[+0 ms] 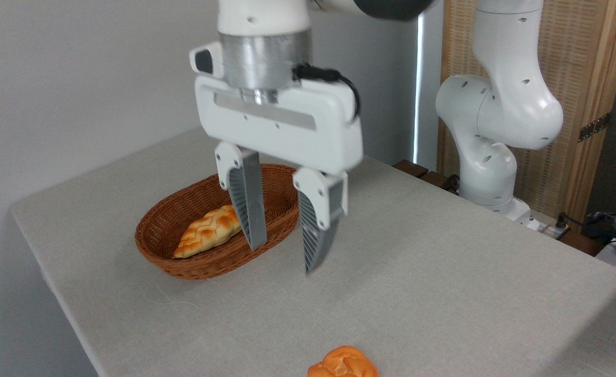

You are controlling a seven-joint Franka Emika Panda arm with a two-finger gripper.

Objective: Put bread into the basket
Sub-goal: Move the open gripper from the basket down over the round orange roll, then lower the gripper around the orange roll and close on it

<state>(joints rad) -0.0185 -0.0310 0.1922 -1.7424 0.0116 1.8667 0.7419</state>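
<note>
Item one: we record a desk (444, 272) covered in pale grey cloth, running from the far left corner toward the near right.

Item two: we note the basket (153, 235), oval, woven, reddish-brown, standing on the desk left of centre. Inside it lies a braided loaf (205, 232), golden and pointed, set lengthwise along the basket floor with one end toward the near rim.

Item three: we list the bread (343, 363), a small round knotted bun with an orange-brown crust, resting on the desk at the bottom edge of the view, partly cut off by the frame. It sits well apart from the basket and outside it.

Item four: we enter the pincer (286, 254), white-bodied with two grey ribbed fingers (248, 209), hanging above the desk with its tips pointing down. The fingers stand apart with clear space between them and nothing held. In the view, the left finger overlaps the basket's right end and part of the loaf; the right finger hangs just past the basket rim. We cannot tell how high the tips are above the cloth.

Item five: we add the arm's white base column (491, 157), at the far right edge of the desk, before a wooden panel (574, 78).
</note>
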